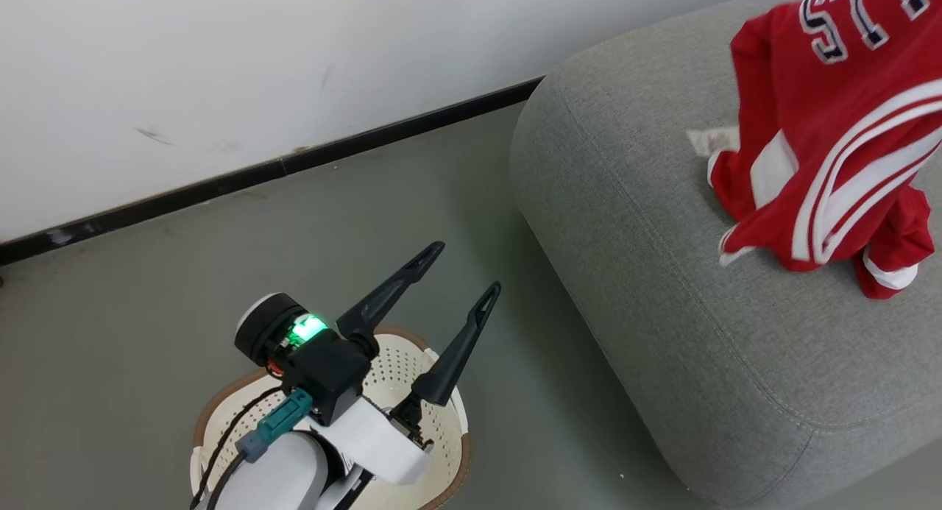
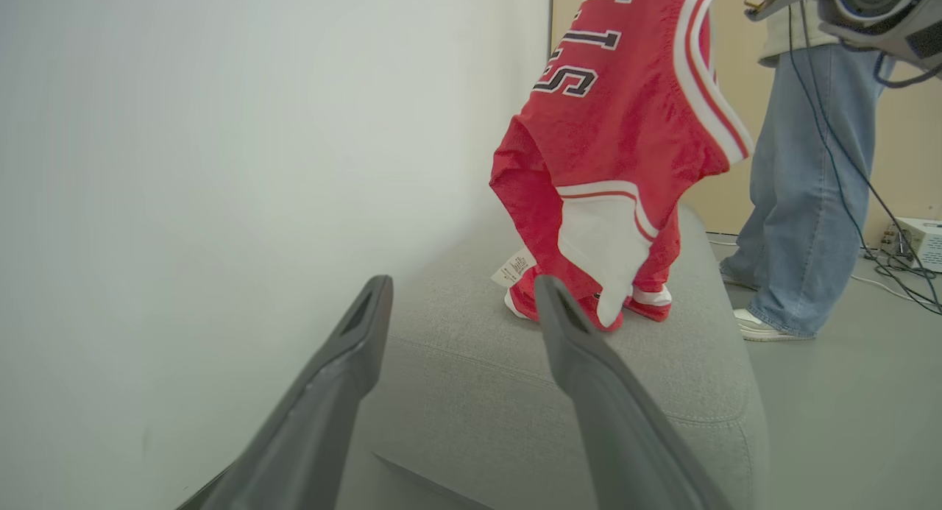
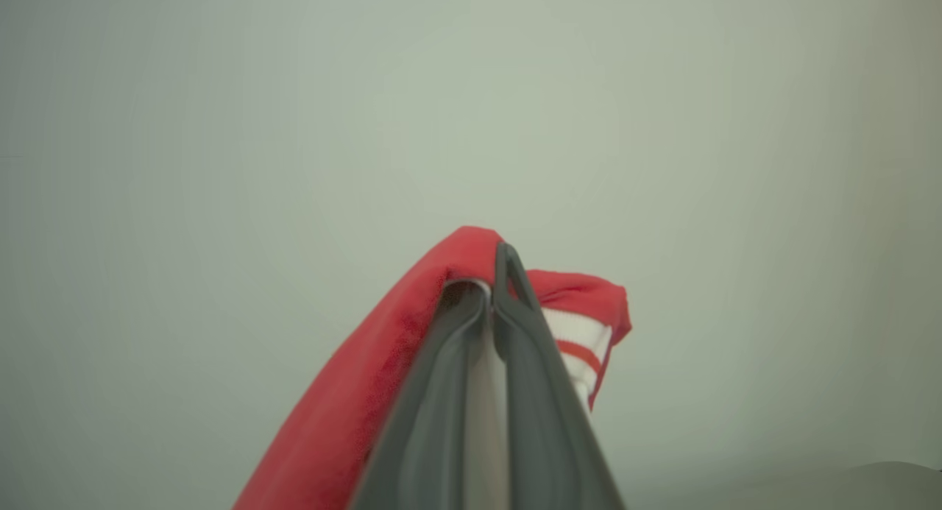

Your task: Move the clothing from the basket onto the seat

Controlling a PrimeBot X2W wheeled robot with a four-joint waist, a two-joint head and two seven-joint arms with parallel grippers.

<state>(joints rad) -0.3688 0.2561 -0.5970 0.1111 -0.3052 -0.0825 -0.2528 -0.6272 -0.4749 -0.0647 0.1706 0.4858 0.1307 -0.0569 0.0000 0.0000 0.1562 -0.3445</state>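
While the left gripper [image 1: 466, 267] hangs spread wide over the laundry basket [image 1: 215, 407] on the floor, the right gripper [image 3: 494, 274] pinches a fold of the red jersey [image 1: 831, 142], which dangles beyond, its lower end touching the grey seat [image 1: 647, 289].

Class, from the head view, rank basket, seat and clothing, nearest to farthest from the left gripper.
1. basket, just below the left gripper.
2. seat, to the right.
3. clothing, far right, hanging over the seat.
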